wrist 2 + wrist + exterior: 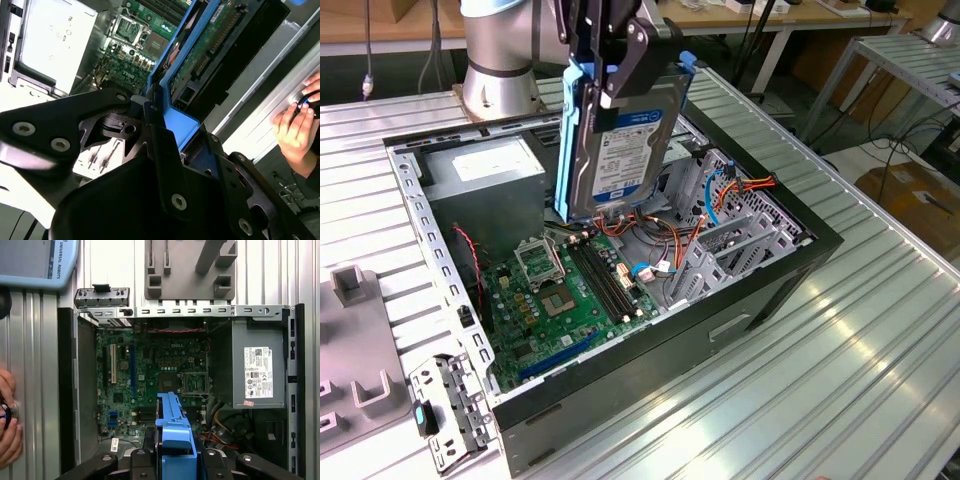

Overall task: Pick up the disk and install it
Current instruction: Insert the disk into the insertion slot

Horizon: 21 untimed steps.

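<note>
1. Pincer (175,462) is nearest the lens. It is clenched on the blue bracket (172,425) at the disk's top end.
2. In the exterior view we see the pincer (612,78) holding the disk (620,150) upright on edge, label facing out.
3. The disk hangs over the open case (720,330). Its lower edge is just above the orange cables (670,235), between the motherboard (560,300) and the metal cage (740,235). We see it touching nothing.
4. Our read is that the disk is picked up, in transit to its bay and not yet seated.
5. To do this well:
   - The grip sits on plastic at one end and the whole disk hangs below it, so we'd move slowly with no sudden turns. We judge the bracket could flex or slip.
   - The cables are the likely snag, so we'd pick a path that clears them rather than pushing through.
   - We'd square the bracket edges to the bay before any contact, because a tilted entry will probably jam.
   - We can't make out the bay mouth from these views.
6. The power supply (255,370) sits well apart from the disk and shouldn't be an issue.
7. A person's hand (7,420) rests on the surface (840,360) beside the case, well apart from the disk. We'd keep any swing away from that side.
</note>
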Each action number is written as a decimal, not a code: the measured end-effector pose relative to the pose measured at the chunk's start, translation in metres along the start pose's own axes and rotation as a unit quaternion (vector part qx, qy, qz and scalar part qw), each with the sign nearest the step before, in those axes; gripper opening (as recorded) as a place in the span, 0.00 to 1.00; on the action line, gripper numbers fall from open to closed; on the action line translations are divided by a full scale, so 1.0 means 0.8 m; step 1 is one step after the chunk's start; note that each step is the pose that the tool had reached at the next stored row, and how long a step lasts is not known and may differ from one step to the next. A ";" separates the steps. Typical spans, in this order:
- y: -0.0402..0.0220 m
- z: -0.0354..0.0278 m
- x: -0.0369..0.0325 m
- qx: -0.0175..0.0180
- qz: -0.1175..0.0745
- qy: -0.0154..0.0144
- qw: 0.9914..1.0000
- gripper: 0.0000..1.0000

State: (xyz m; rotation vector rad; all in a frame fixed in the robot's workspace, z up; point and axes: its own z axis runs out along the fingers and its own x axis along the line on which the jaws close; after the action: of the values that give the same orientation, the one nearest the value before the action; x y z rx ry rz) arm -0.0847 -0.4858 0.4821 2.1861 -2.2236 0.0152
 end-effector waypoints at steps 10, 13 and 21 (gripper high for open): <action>-0.0131 0.0004 0.0007 0.000 0.000 0.000 1.000 0.37; -0.0131 0.0005 0.0007 0.000 0.000 0.000 1.000 0.37; -0.0145 -0.0017 0.0045 0.000 0.000 0.000 1.000 0.37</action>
State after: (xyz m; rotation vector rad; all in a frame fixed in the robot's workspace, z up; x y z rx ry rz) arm -0.0732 -0.4895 0.4835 2.1860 -2.2231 0.0158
